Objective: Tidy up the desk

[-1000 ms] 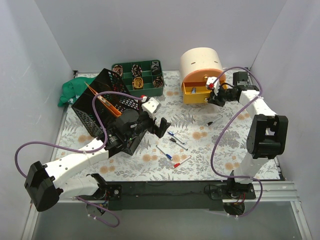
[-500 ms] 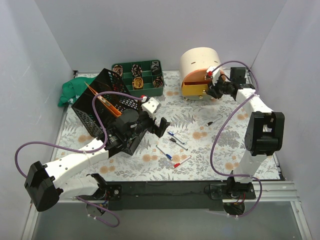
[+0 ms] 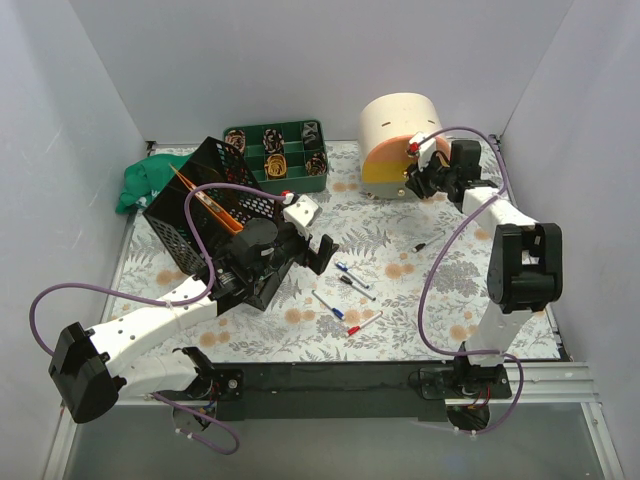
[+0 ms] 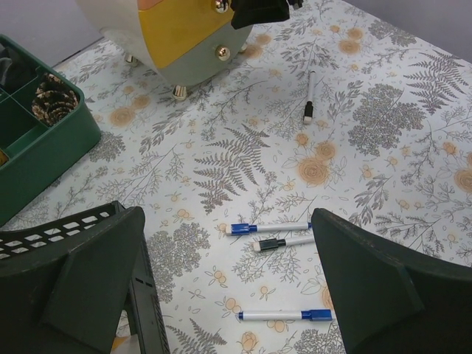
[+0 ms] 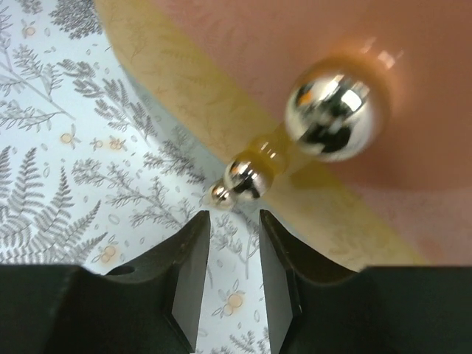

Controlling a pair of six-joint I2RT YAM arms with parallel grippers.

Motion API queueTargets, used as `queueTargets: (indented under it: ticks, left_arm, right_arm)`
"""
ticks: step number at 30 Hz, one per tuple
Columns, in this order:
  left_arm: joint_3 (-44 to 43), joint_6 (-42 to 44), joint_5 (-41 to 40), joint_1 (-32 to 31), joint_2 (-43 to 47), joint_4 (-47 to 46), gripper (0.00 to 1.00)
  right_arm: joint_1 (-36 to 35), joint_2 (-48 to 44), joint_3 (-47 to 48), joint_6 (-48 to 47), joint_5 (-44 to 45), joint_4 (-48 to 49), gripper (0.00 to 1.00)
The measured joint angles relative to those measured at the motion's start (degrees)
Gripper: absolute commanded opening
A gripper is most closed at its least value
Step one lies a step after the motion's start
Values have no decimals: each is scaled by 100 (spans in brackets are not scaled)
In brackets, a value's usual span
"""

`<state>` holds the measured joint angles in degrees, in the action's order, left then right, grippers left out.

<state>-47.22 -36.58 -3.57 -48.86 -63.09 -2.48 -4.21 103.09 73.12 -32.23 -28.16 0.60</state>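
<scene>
Floral desk [image 3: 400, 300], scattered markers [image 3: 357, 287], mesh rack [image 3: 190, 215], green tray [image 3: 300, 184]

5 pens [image 3: 357, 287] on desk [image 3: 450, 290] centre, rack [image 3: 190, 215] left, drawer unit [image 3: 395, 125] behind

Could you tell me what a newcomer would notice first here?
The round cream drawer cabinet at the far right of the desk stands out, with the right arm's fingers at its yellow drawer front. Next come the black wire-mesh file rack on the left and loose markers mid-desk.

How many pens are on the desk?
5. Clustered centrally: blue pen, black pen, second blue pen, red pen. A thin black pen lies apart. Some may be hidden.
</scene>
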Motion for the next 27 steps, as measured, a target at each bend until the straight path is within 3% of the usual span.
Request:
queueTargets:
  ticks: [13,27]
  left_arm:
    - [0,15,-9,0,0,37,98]
    - [0,94,-186,0,-87,39,98]
  right_arm:
    - [-4,-1086,-1342,765,-90,426,56]
    - [-4,-595,-2146,4232,1005,2127,64]
